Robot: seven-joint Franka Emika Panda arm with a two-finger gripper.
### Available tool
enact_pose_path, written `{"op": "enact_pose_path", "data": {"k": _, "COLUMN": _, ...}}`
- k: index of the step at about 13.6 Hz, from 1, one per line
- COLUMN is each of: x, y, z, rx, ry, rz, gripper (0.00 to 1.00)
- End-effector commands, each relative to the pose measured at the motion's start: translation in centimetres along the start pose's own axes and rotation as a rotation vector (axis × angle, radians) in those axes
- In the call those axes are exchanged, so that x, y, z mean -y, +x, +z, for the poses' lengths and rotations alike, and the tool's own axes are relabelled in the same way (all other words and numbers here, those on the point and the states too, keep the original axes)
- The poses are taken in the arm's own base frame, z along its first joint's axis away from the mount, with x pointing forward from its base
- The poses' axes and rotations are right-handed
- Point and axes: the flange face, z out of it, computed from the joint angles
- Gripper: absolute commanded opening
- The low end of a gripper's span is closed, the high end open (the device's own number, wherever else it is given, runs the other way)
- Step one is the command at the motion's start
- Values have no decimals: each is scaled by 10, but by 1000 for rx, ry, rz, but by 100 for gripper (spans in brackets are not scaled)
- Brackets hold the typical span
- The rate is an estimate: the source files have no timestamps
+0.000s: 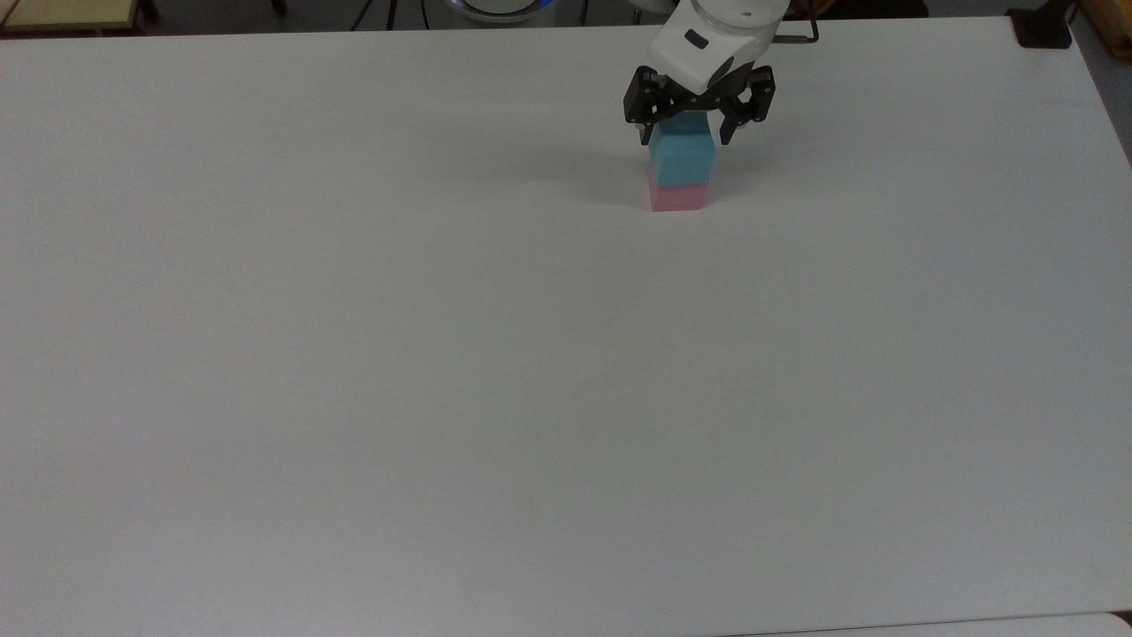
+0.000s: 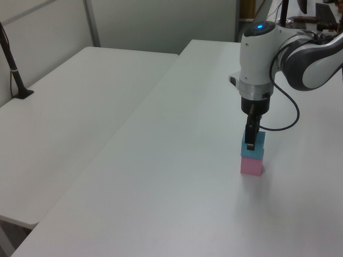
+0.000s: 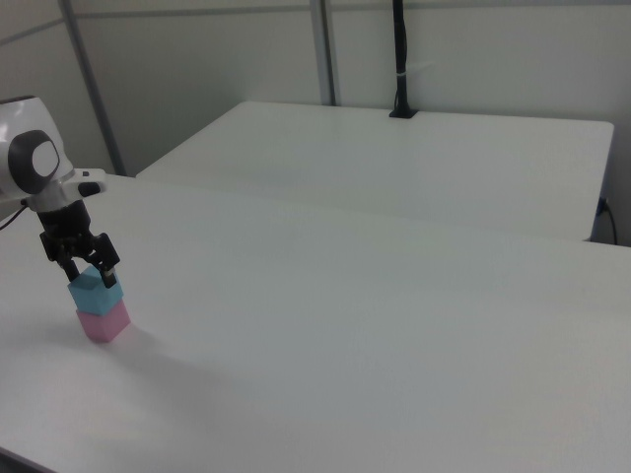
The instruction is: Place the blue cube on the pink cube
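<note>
Blue cube [image 1: 682,157] stacked on pink cube [image 1: 678,196], pincer [image 1: 687,133] spread around the blue one's top.

Pincer fingers stand apart either side of the blue cube, no squeeze visible in the top view; release looks done. The stack sits near the far edge of the white worktop [image 1: 495,354], blue on pink, edges roughly flush with a slight offset. Best next move, by my read: lift straight up, no sideways drift, so a fingertip doesn't clip the blue cube and shear it off; keep fingers wide until clear above the top face. The worktop is matte and plain. A second white table [image 2: 69,107] stands alongside, with a black pole [image 3: 400,59] on it, grey partition walls behind.
</note>
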Motion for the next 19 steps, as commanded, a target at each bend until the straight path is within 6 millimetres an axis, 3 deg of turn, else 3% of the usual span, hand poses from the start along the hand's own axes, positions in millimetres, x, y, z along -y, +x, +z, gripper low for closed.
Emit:
{"op": "enact_pose_path", "data": {"k": 1, "x": -20, "y": 1, "z": -36, "rx": -1, "ry": -36, "rz": 45, "gripper": 100}}
{"op": "enact_pose_path", "data": {"k": 6, "x": -72, "y": 18, "z": -91, "rx": 12, "ry": -38, "rz": 81, "gripper": 100}}
{"op": "enact_pose_path", "data": {"k": 8, "x": -127, "y": 27, "z": -126, "rx": 28, "ry": -26, "rz": 79, "gripper": 100}}
{"op": "enact_pose_path", "data": {"k": 9, "x": -164, "y": 29, "z": -147, "rx": 35, "ry": 38, "rz": 95, "gripper": 100}}
{"op": "enact_pose_path", "data": {"k": 10, "x": -189, "y": 28, "z": -164, "rx": 30, "ry": 68, "rz": 93, "gripper": 100}}
{"op": "enact_pose_path", "data": {"k": 12, "x": -258, "y": 20, "z": -198, "rx": -22, "ry": 82, "rz": 92, "gripper": 100}}
{"op": "enact_pose_path", "data": {"k": 14, "x": -306, "y": 16, "z": -214, "rx": -70, "ry": 84, "rz": 81, "gripper": 100}}
{"op": "enact_pose_path", "data": {"k": 18, "x": -366, "y": 9, "z": -213, "rx": -116, "ry": 69, "rz": -4, "gripper": 100}}
{"op": "enact_pose_path", "data": {"k": 19, "x": -371, "y": 8, "z": -212, "rx": -114, "ry": 69, "rz": 5, "gripper": 100}}
